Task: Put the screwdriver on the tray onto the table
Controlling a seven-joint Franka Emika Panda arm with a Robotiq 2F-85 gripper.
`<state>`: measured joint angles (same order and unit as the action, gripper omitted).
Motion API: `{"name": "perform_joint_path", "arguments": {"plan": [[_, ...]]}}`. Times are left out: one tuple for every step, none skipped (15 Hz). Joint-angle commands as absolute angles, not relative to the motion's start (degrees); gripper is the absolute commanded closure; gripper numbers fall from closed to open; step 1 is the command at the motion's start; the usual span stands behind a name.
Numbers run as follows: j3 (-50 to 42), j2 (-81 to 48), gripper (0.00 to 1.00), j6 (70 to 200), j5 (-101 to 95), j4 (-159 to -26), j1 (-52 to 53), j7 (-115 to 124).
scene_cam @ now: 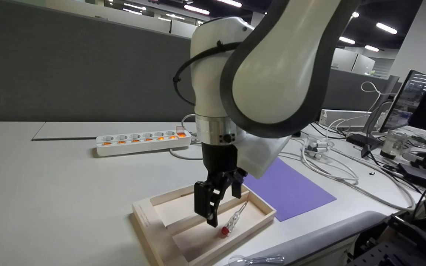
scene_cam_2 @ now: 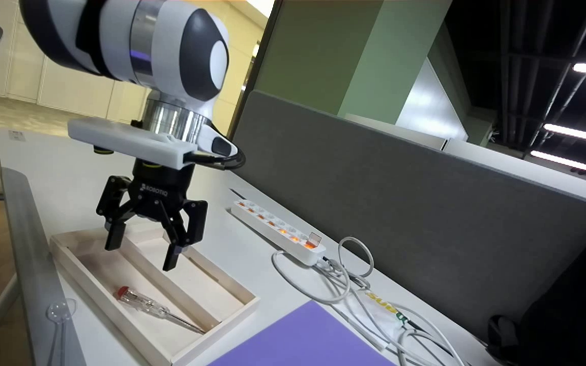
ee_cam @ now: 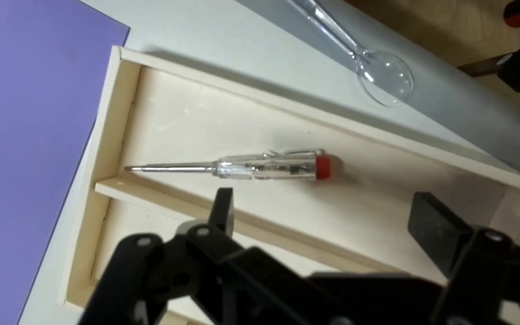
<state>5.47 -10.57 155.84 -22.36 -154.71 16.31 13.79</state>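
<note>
Lying in the compartment of the tray (scene_cam: 152, 221) nearer the surface's (scene_cam: 68, 192) edge, the screwdriver (ee_cam: 228, 168) is seen with its tip near the corner formed by divider (ee_cam: 151, 196) and end wall; whether either is touched cannot be told. The end effector (scene_cam_2: 141, 258) is poised above the tray, its fingers (scene_cam_2: 115, 237) spread wide and nothing between them. Transfer to the surface not yet made.

Handling, as judged: light and stiff. The clear handle (ee_cam: 282, 169) is taken to be hard plastic, smooth, rather slippery, and might be cracked by a harsh squeeze. Some rolling is to be expected if it is nudged (the metal clip may check this on one side). Little is offered to the fingers by the thin shaft (ee_cam: 174, 167), so hold is best taken across the middle of the handle. In the wrist view the fingers are set apart roughly along the screwdriver's length; a turn of the wrist would therefore be needed before descent. The divider should be cleared by both fingers.
</note>
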Motion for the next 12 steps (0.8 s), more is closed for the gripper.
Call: {"name": "perform_joint_path", "arguments": {"plan": [[5.7,-10.5,0.00,155.7,-22.2,-154.7,16.1,13.6],[5.7,-10.5,0.00,155.7,-22.2,-154.7,16.1,13.6],[5.7,-10.5,0.00,155.7,-22.2,-154.7,16.1,13.6],[5.7,-10.5,0.00,155.7,-22.2,-154.7,16.1,13.6],[4.8,-10.3,0.00,156.0,-23.8,-154.9,16.6,15.9],[4.5,-10.0,0.00,156.0,-24.4,-155.2,16.7,16.8],[3.6,-9.5,0.00,156.3,-25.8,-155.7,17.1,18.8],[2.7,-9.2,0.00,156.9,-27.2,-156.1,17.4,20.3],[1.9,-9.2,0.00,157.4,-28.3,-156.3,17.4,21.7],[1.3,-9.3,0.00,157.8,-29.2,-156.3,17.3,22.9],[0.7,-9.6,0.00,158.4,-29.6,-156.4,17.1,23.8],[0.2,-9.9,0.00,158.8,-29.8,-156.5,17.0,24.6]]}}
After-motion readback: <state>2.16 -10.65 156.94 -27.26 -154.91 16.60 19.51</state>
